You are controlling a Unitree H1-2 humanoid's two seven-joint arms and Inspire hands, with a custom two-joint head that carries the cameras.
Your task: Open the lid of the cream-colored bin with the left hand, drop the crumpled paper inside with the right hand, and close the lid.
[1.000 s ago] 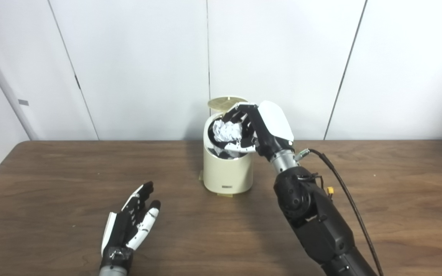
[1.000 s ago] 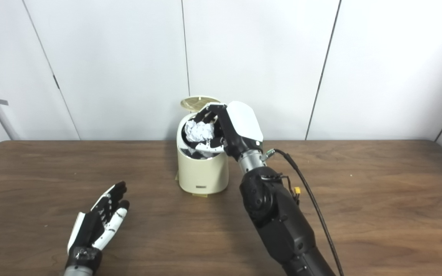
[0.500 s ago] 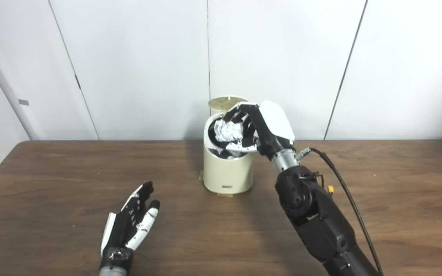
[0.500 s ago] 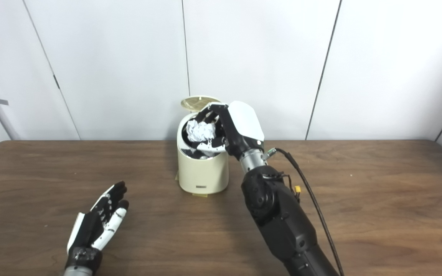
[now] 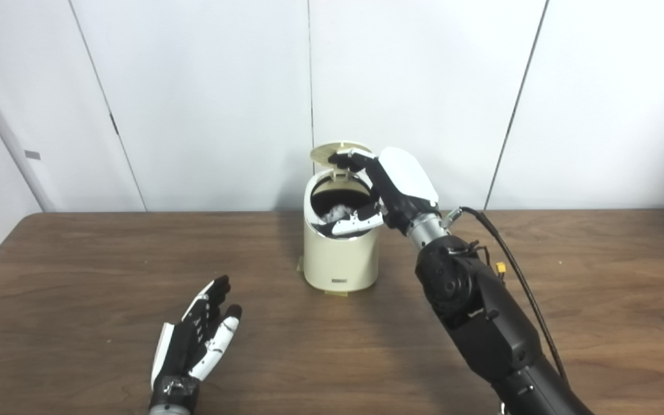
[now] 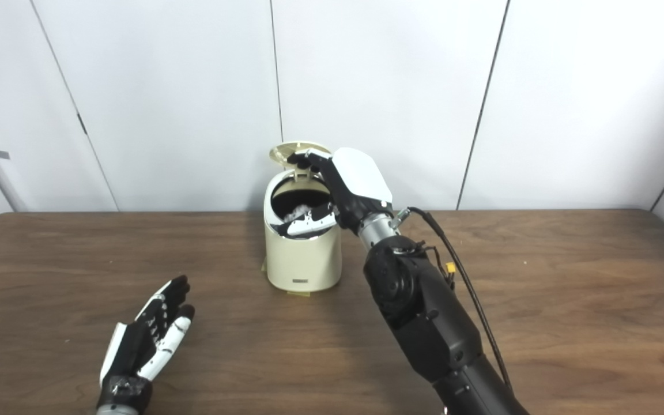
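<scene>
The cream-colored bin (image 5: 340,259) stands at the table's middle back with its round lid (image 5: 332,153) tipped up behind the opening. The crumpled white paper (image 5: 336,211) lies inside the bin's dark opening, only partly visible. My right hand (image 5: 387,187) hovers over the bin's right rim, open, fingers spread across the opening with the tips near the raised lid; it holds nothing. My left hand (image 5: 196,343) is held open above the table at the front left, well away from the bin.
The brown wooden table (image 5: 78,276) stretches wide on both sides of the bin. White wall panels rise right behind the bin. A black cable (image 5: 516,271) runs along my right forearm.
My right hand has opened and let go of the crumpled paper, which has dropped into the bin. The fingers rose toward the lid. My left hand has stayed put.
</scene>
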